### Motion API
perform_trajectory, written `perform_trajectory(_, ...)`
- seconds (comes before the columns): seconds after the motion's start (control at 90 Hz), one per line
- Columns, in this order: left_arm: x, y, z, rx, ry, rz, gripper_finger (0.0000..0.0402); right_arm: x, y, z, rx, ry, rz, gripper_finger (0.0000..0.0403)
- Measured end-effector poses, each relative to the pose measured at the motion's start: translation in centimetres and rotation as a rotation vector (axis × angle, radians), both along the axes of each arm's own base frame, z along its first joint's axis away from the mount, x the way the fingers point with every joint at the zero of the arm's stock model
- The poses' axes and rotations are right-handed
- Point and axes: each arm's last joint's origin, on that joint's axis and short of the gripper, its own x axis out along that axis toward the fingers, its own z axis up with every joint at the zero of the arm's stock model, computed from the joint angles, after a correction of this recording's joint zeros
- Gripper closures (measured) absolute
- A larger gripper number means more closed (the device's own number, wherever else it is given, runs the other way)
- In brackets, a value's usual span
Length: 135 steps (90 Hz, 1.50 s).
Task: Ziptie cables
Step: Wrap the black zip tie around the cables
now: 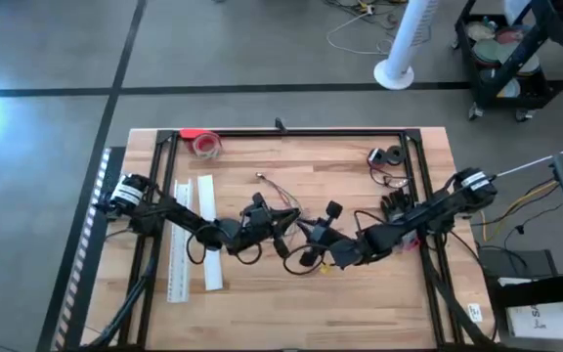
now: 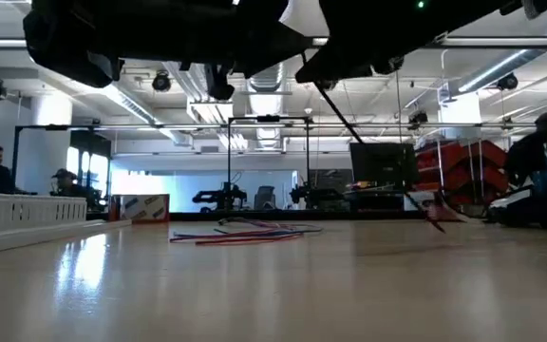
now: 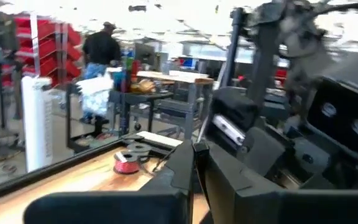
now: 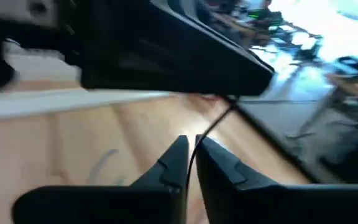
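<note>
The cables (image 1: 280, 188), thin reddish and pale wires, lie loose on the wooden table just beyond both grippers; in the low view the cables (image 2: 245, 234) rest flat on the tabletop. My left gripper (image 1: 291, 223) and my right gripper (image 1: 313, 239) meet above the table's middle, fingertips close together. Each is shut on a thin black strip (image 3: 202, 127), which also shows in the right wrist view as a thin black strip (image 4: 219, 121). Neither gripper touches the cables. My left gripper pinches the thin black strip between its two fingertips (image 3: 194, 149). The strip rises out of the fingertips toward my right arm, clear of the table. My right gripper pinches the thin black strip between its two fingertips (image 4: 194, 144). From there the strip curves away toward my left arm's body, above the table.
Two long white flat strips (image 1: 192, 235) lie at the left under my left arm. A red tape roll (image 1: 206, 144) sits at the far left, dark spools (image 1: 389, 156) at the far right. A black frame rail (image 1: 291, 132) borders the table. People stand in the room beyond.
</note>
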Motion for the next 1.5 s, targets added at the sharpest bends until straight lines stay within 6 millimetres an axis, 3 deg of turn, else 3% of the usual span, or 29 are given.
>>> perform_trajectory(0.256,0.2,-0.5,-0.2,0.136,0.043,-0.163,0.0398,-2.1,-0.5,2.6,0.124,0.111,0.181,0.0283)
perform_trajectory(0.522,0.3,-1.0,-0.6,0.197,0.074,-0.36,0.0399,-3.5,-0.8,4.0,0.149,0.2,0.318,0.0259)
perform_trajectory(0.889,0.4,-1.2,-0.7,0.206,0.08,-0.445,0.0399,-2.9,-0.3,2.8,0.183,0.227,0.381,0.0302)
perform_trajectory(1.5,0.4,-1.3,-1.0,0.19,0.103,-0.46,0.0399,-2.8,-0.3,3.1,0.205,0.204,0.378,0.0392)
